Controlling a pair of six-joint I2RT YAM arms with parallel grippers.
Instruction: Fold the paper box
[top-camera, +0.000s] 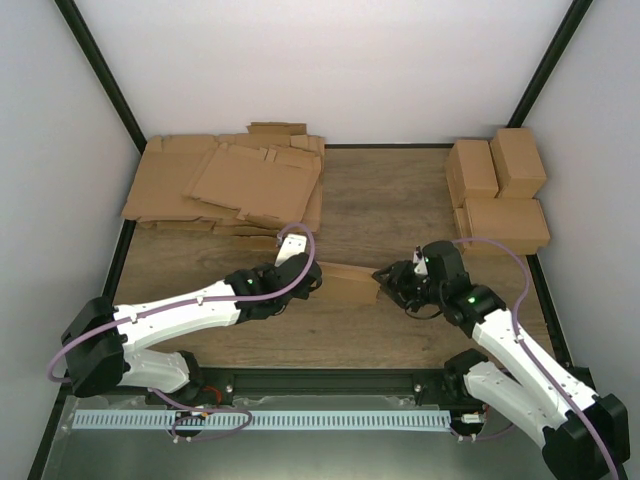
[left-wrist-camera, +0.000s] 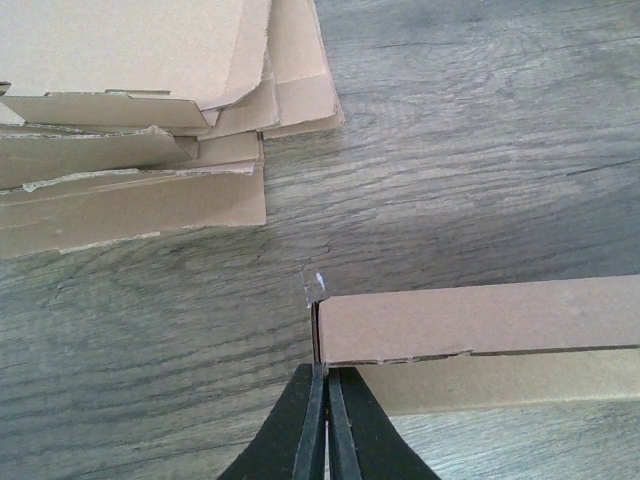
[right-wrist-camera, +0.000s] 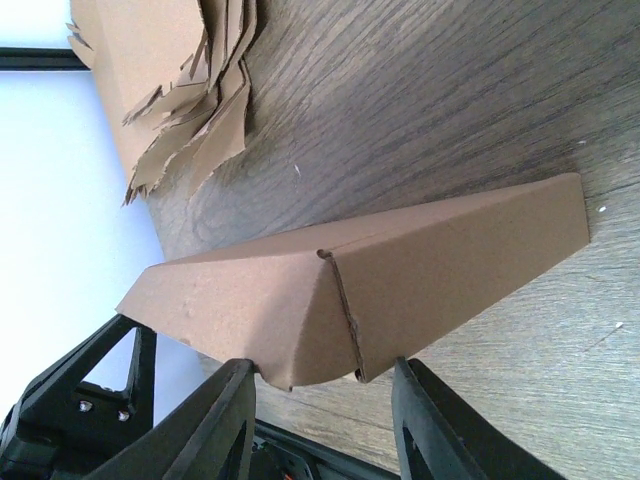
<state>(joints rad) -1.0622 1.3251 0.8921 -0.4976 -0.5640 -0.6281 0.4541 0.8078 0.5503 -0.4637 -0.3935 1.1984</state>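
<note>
The paper box (top-camera: 345, 283) is held up above the middle of the worktop, lengthwise between the two arms. Far beyond the box and to its left is a loose stack of flat cardboard sheets (top-camera: 225, 185). Far beyond it and to its right are several folded boxes (top-camera: 497, 190).

The left arm (top-camera: 180, 315) stretches low and nearly level from its base towards the box's left end. The right arm (top-camera: 520, 350) rises from its base and bends inward towards the box's right end.

The box has a ridge along its top and sloping panels.

The right gripper (right-wrist-camera: 320, 390) straddles the box's right end. Its fingers (right-wrist-camera: 225, 420) are partly open, one on each side of the end corner. I cannot tell whether they press on it.

The left gripper (left-wrist-camera: 325, 385) meets the box's left end. Its fingers (left-wrist-camera: 300, 430) are pinched together on the thin cardboard edge there.
</note>
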